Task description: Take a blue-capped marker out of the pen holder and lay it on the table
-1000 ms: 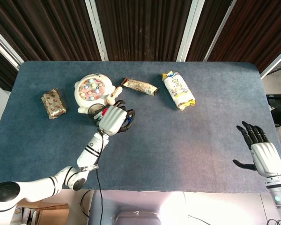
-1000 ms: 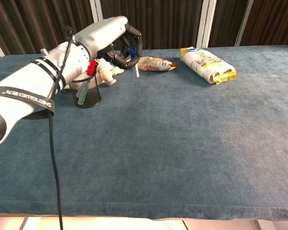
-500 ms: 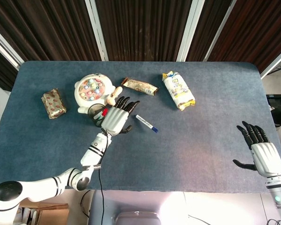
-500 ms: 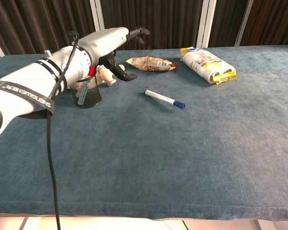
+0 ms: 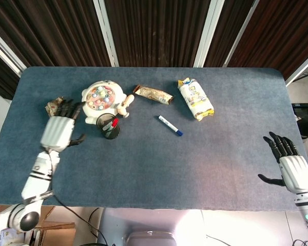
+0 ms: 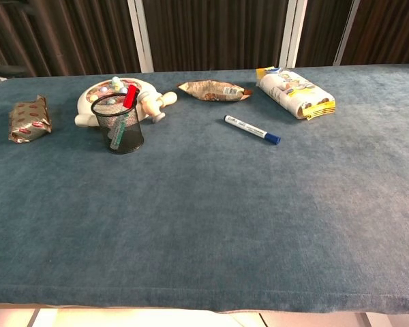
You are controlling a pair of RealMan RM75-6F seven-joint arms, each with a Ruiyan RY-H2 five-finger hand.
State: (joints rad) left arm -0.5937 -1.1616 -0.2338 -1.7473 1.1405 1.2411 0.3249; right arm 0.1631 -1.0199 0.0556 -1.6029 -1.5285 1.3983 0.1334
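A blue-capped marker (image 5: 170,125) (image 6: 252,129) lies flat on the blue table, cap end toward the right, between the pen holder and the snack packs. The black mesh pen holder (image 5: 111,128) (image 6: 119,127) stands upright with a red-capped marker (image 6: 129,96) still in it. My left hand (image 5: 57,130) is open, fingers spread, well to the left of the holder and holding nothing. My right hand (image 5: 290,165) hovers open at the table's right edge. Neither hand shows clearly in the chest view.
A round white toy game (image 5: 101,97) sits just behind the holder. A brown snack packet (image 6: 28,118) lies at the left, a wrapped bar (image 5: 153,94) at the back middle, and a white-yellow bag (image 5: 195,98) to its right.
My left hand let go of the blue-capped marker, then drew back far to the left, away from the holder. The marker has rolled slightly right and lies free on the table.
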